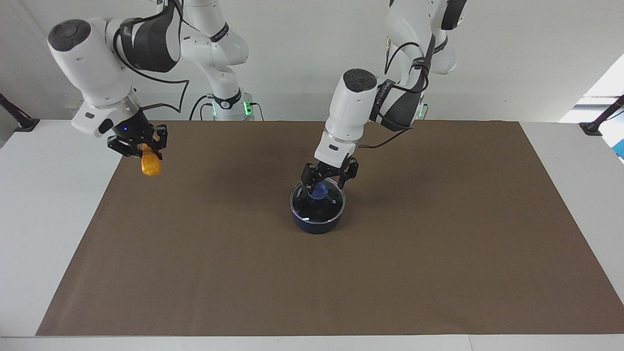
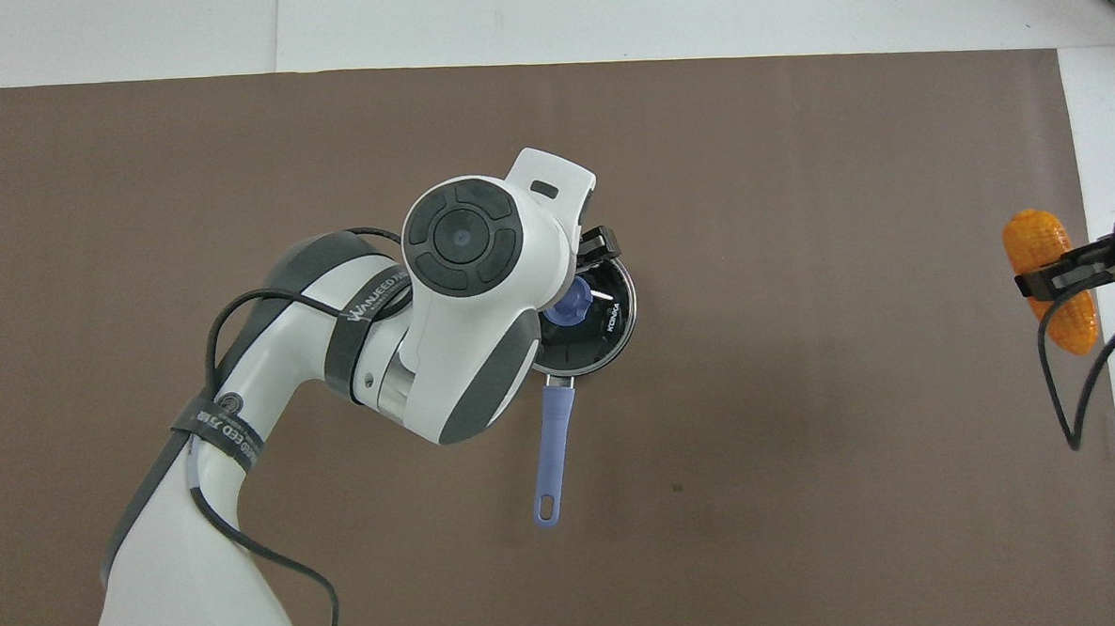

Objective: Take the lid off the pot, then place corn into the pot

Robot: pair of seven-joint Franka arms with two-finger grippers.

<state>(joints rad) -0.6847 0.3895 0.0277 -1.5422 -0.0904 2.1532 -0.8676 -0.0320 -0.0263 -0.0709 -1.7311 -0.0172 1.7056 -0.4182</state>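
1. The lid-lifting step is in hand. In the middle of the facing view the left gripper (image 1: 329,181) is reaching down over the pot (image 1: 317,222), its fingers standing apart on either side of the lid's blue knob (image 1: 320,191). I cannot tell for sure that they are pressing on the knob; they look open around it.

2. The lid (image 1: 317,201) is sitting flat on the pot, so nothing looks lifted yet. In the overhead view, centre of frame, the pot's handle (image 2: 553,452) is pointing down the frame, toward the robots.

3. At the upper left of the facing view the right gripper (image 1: 144,147) is holding the corn (image 1: 150,165) pinched between its fingers, up in the air over the edge of the brown mat (image 1: 438,273) at the right arm's end of the table. The same cob (image 2: 1050,277) is showing at the right edge of the overhead view. This arm is moving.

4. By my judgement the next move is calling for the left fingers to be closing squarely on the knob, then rising straight up so the rim is clearing the pot without dragging it, and carrying the lid aside.

5. Only then is the right arm going to be able to bring the corn across over the open pot.
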